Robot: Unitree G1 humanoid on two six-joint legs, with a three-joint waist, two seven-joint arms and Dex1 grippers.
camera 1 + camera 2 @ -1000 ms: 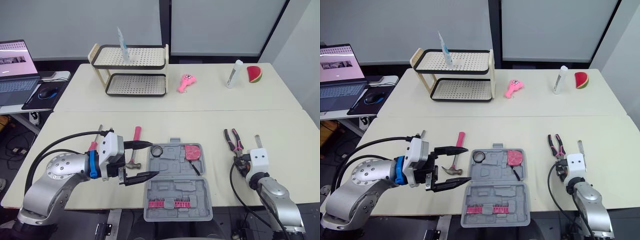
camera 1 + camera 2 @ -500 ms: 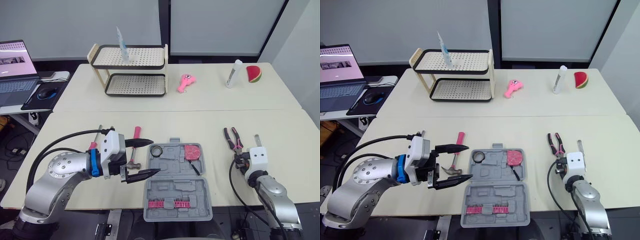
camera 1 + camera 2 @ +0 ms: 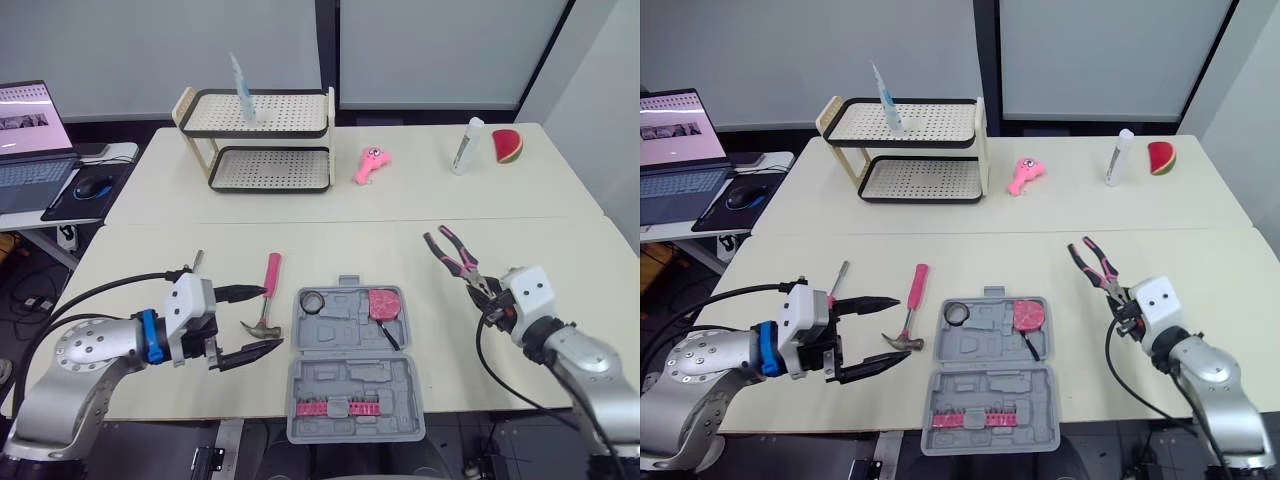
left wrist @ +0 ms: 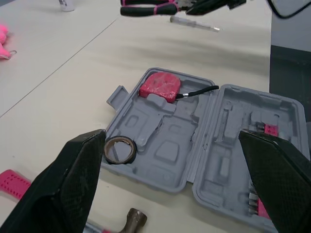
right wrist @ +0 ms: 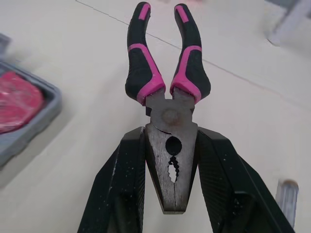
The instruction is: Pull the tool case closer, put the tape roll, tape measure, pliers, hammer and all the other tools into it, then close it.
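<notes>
The grey tool case (image 3: 350,375) lies open near the table's front edge. A tape roll (image 3: 314,301) and a pink tape measure (image 3: 383,303) sit in its far half, and a row of pink bits (image 3: 340,407) in its near half. The pink-handled hammer (image 3: 268,295) lies just left of the case. My left gripper (image 3: 272,318) is open beside the hammer head, holding nothing. My right gripper (image 3: 487,300) is shut on the head of the pink-and-black pliers (image 5: 167,87), held above the table to the right of the case, handles pointing away from me.
A screwdriver (image 3: 840,278) lies left of the hammer, and another screwdriver (image 4: 194,24) lies on the table near my right gripper. At the back stand a two-tier rack (image 3: 260,140), a pink toy (image 3: 371,165), a white bottle (image 3: 466,147) and a watermelon slice (image 3: 508,146). A laptop (image 3: 35,130) sits far left.
My right gripper has lifted the pliers off the table and swung them up and inward. My left gripper has drawn back to the left, away from the case.
</notes>
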